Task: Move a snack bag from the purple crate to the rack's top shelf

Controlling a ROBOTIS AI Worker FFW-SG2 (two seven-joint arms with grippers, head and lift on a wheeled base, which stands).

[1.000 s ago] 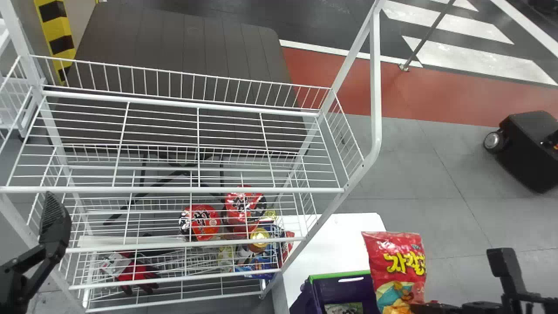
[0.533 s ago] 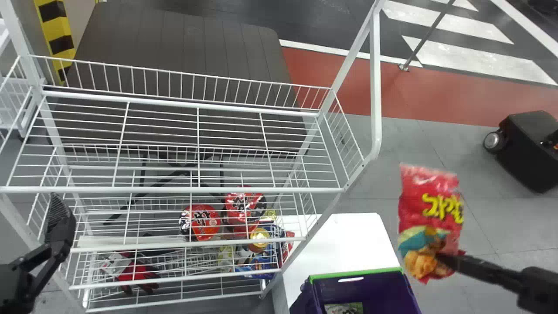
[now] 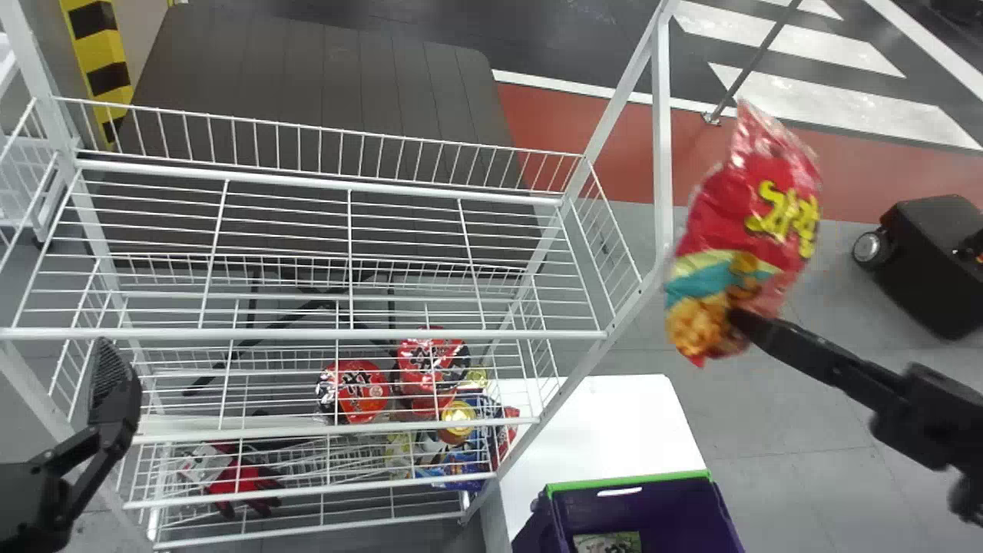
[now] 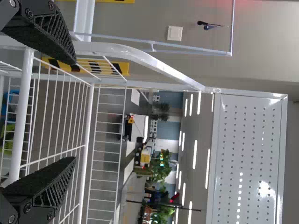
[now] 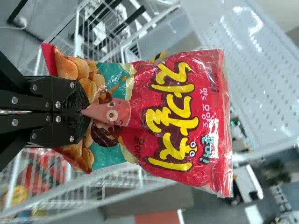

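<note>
My right gripper (image 3: 741, 319) pinches the lower part of the red snack bag (image 3: 756, 207), which it holds up beyond the right end of the white wire rack (image 3: 614, 326). Seen from the right wrist, the gripper (image 5: 86, 112) is shut on the snack bag (image 5: 173, 116). The top shelf (image 3: 307, 333) bears nothing. My left gripper (image 3: 111, 376) is at the rack's left front; from its wrist, the gripper (image 4: 74, 112) stands open with nothing between its fingers. The purple crate (image 3: 637, 503) sits below the bag, a green packet (image 3: 607, 542) inside.
Lower shelves hold red noodle packs (image 3: 353, 392), cans and red gloves (image 3: 242, 484). The crate rests on a white table (image 3: 599, 430). A rack post (image 3: 662, 153) rises between the bag and the top shelf. A black wheeled case (image 3: 929, 261) stands at the right.
The right gripper has lifted the snack bag up out of the crate area and away from it, and the bag now tilts. My left gripper has shifted slightly right.
</note>
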